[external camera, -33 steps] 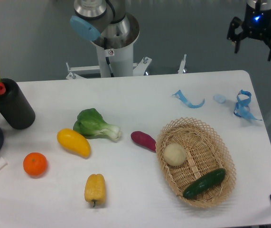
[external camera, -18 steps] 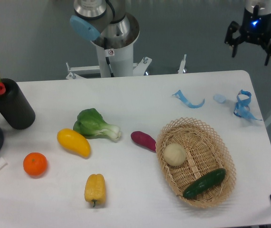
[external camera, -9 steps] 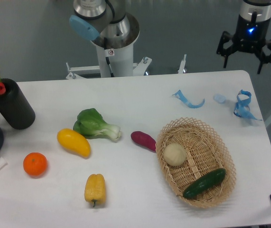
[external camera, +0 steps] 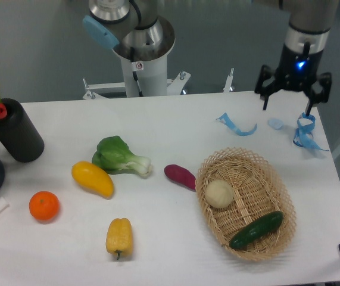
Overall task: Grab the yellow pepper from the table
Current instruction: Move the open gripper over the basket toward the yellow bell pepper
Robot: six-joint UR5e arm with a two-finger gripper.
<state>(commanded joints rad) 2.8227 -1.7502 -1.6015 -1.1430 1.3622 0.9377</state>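
Note:
The yellow pepper (external camera: 119,238) lies on the white table (external camera: 158,125) near the front edge, left of centre, its stem toward the front. It is small, blocky and lobed. My gripper (external camera: 286,108) hangs open and empty above the back right of the table, far from the pepper. Its fingers (external camera: 265,97) point down, spread wide.
A smooth yellow oval fruit (external camera: 92,179), a bok choy (external camera: 121,157), an orange (external camera: 44,205) and a purple vegetable (external camera: 180,176) lie nearby. A wicker basket (external camera: 217,229) holds a pale round thing and a cucumber. Blue ribbons (external camera: 304,134) lie back right. A black vase (external camera: 16,131) stands left.
My gripper has moved left and down from the upper right corner toward the table's back right. It stays open. Nothing on the table has moved.

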